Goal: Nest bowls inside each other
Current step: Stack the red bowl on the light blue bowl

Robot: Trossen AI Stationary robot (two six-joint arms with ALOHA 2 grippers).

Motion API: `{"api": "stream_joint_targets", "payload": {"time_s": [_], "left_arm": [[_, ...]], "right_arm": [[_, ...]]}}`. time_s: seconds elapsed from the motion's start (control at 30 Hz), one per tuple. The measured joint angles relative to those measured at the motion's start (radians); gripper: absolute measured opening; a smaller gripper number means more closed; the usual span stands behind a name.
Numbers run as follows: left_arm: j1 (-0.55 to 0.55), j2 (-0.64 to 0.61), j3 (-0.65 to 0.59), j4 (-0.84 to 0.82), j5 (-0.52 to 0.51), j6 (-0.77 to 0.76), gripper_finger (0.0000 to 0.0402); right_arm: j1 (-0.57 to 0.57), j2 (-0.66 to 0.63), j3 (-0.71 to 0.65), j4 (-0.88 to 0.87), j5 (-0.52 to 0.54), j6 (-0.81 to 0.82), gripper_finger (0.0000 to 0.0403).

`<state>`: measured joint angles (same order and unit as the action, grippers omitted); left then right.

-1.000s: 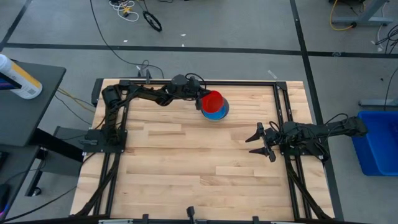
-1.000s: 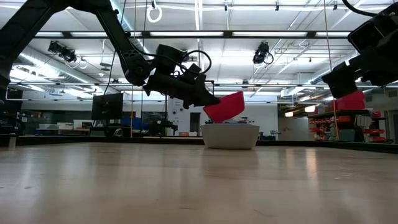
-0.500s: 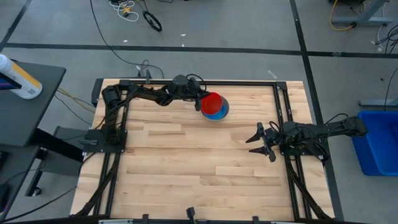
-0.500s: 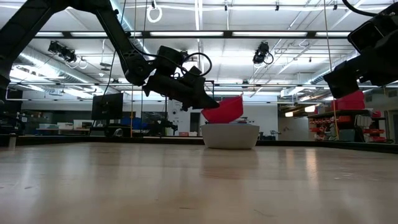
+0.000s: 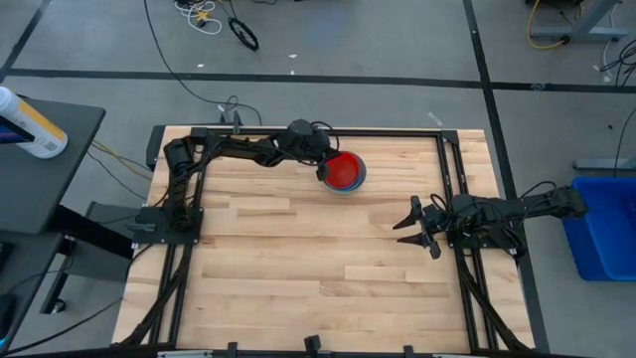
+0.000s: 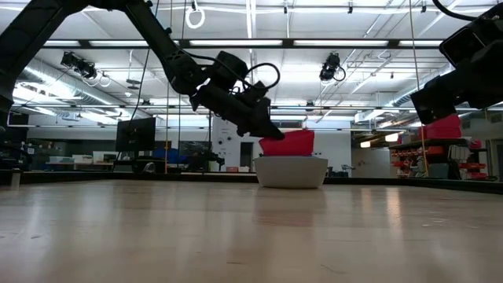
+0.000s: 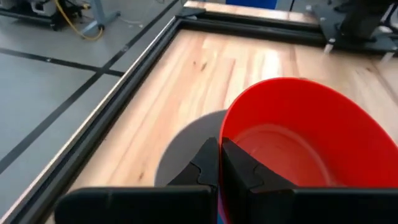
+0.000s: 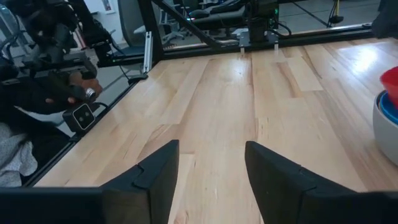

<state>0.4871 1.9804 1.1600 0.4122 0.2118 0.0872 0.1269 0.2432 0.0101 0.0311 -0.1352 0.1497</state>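
A red bowl [image 5: 344,171] hangs right over a stack of bowls at the table's far middle. The stack shows a blue rim [image 5: 359,180] from above and a grey outer bowl [image 6: 291,171] in the low view. The red bowl [image 6: 288,142] is level, its bottom at the grey bowl's rim; whether it rests in the stack I cannot tell. My left gripper [image 5: 323,171] is shut on the red bowl, reaching from the table's left. My right gripper [image 5: 409,227] waits open near the right edge, nothing between its fingers [image 8: 155,174]. My left gripper pinches the red bowl's rim [image 7: 222,138] on the side toward the table's left, one finger [image 7: 244,169] inside the bowl and one [image 7: 204,163] outside. The fingers slant down from the left. The bowl sits level and upright over the stack.
The stack [image 8: 385,109] shows at the edge of the right wrist view, red over blue over grey. Black frame rails [image 5: 298,130] run along the table's far and side edges. Bare wood [image 5: 298,259] fills the near half of the table.
My left gripper has moved a little toward the table's right and tipped at the wrist, staying shut on the red bowl. The bowl, tilted a second ago, has swung level and sunk over the middle of the stack.
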Motion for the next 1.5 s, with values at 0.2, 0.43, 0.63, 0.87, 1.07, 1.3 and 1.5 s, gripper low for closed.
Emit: {"api": "stream_joint_targets", "payload": {"time_s": [0.2, 0.43, 0.63, 0.87, 1.07, 1.3, 1.5], "left_arm": [[-0.002, 0.000, 0.003, -0.021, -0.012, 0.004, 0.0005], [-0.004, 0.000, 0.033, -0.092, -0.010, 0.007, 0.0005], [-0.019, 0.000, 0.096, -0.178, -0.035, 0.029, 0.0005], [-0.023, 0.020, 0.149, -0.271, -0.050, 0.031, 0.0005], [-0.045, 0.064, 0.244, -0.367, -0.085, 0.060, 0.0005], [-0.062, 0.081, 0.313, -0.468, -0.109, 0.084, 0.0005], [-0.053, 0.084, 0.311, -0.515, -0.098, 0.083, 0.0005]], "right_arm": [[0.000, 0.000, 0.000, 0.000, 0.000, 0.003, 0.0182], [0.000, 0.000, 0.000, 0.000, 0.000, 0.003, 0.0170], [0.000, 0.000, 0.000, 0.001, -0.001, 0.011, 0.0160], [0.000, 0.000, 0.000, 0.001, -0.003, 0.019, 0.0147], [0.001, 0.002, 0.000, 0.009, -0.039, 0.022, 0.0137], [0.000, 0.004, 0.000, 0.008, -0.034, 0.038, 0.0127], [0.000, 0.004, 0.000, 0.008, -0.034, 0.045, 0.0119]]}}
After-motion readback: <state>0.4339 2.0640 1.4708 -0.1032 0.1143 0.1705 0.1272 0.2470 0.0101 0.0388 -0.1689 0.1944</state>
